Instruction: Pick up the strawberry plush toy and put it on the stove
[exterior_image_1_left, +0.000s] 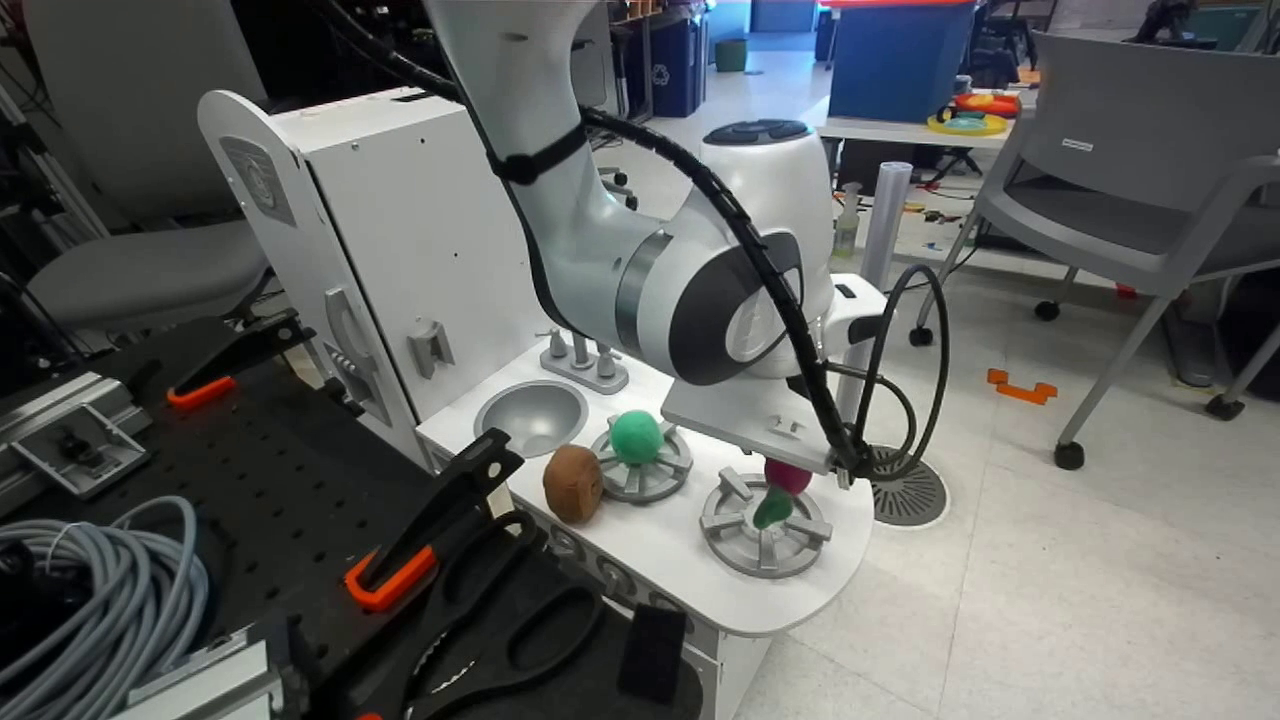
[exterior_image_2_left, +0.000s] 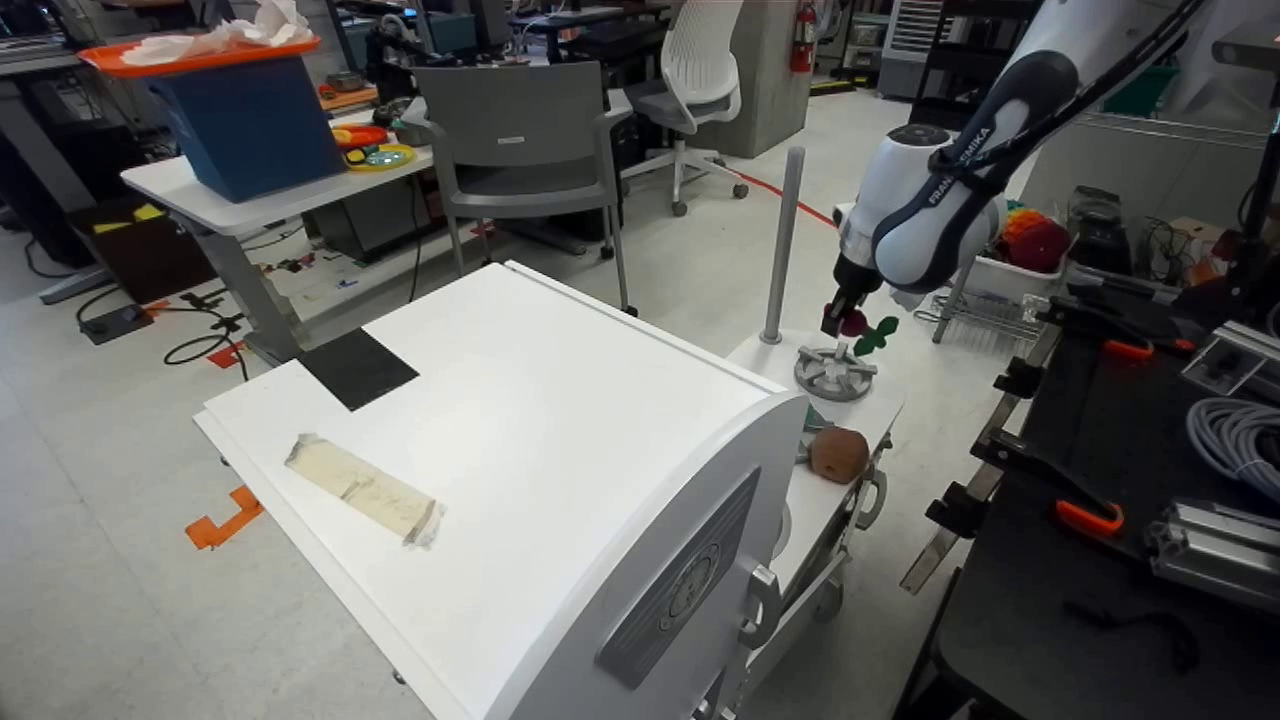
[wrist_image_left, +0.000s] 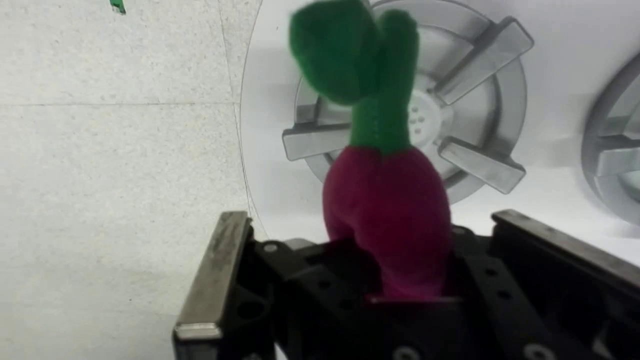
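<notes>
Blue bin (exterior_image_2_left: 255, 135): stood far left in an exterior view, white crumpled material (exterior_image_2_left: 225, 42) heaped over its orange rim.
Sink basin (exterior_image_1_left: 532, 418): lay in the white counter (exterior_image_1_left: 665, 545), mostly hidden by the white cabinet (exterior_image_2_left: 560, 400) in an exterior view.
Brown toy (exterior_image_1_left: 573, 484): sat just beside the green ball (exterior_image_1_left: 636, 437), near the counter's edge.
Second grate (exterior_image_1_left: 634, 484): bore the green ball.
Stove (exterior_image_1_left: 767, 550): lay beneath the strawberry plush toy (wrist_image_left: 387, 195), which masked part of it in the wrist view.
Gripper (exterior_image_2_left: 838, 316): clenched the plush above the stove; the arm (exterior_image_1_left: 560, 240) blocked it in an exterior view.
Strawberry plush toy: showed a rounded, pinkish-crimson body and green leafy end, its gripped part lost from sight.
White basket (exterior_image_2_left: 1005, 288): held a red, rounded thing (exterior_image_2_left: 1037, 247), other contents hard to make out.
</notes>
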